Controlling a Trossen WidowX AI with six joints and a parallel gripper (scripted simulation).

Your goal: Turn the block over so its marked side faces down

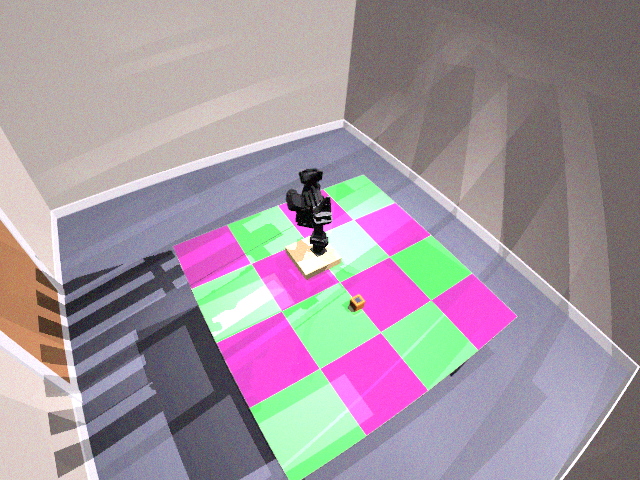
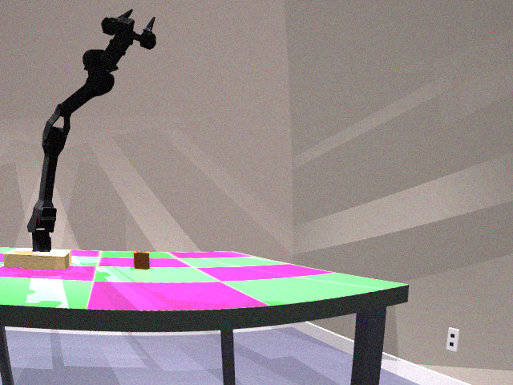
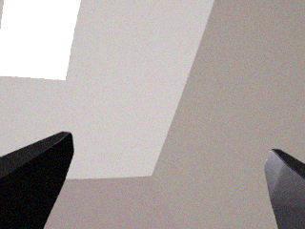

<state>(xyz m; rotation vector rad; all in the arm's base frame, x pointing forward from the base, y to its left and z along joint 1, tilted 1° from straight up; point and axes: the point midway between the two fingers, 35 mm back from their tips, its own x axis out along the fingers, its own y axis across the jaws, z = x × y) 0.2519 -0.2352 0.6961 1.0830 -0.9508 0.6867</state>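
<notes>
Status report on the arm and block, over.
Fingers wide open, raised high. Orange block on checkered table, dark-marked face up. Nothing visible between them.

Table legs [image 2: 227, 356] cut off by exterior view's bottom edge.

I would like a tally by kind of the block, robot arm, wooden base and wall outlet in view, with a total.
Block: 1
Robot arm: 1
Wooden base: 1
Wall outlet: 1
Total: 4
</notes>
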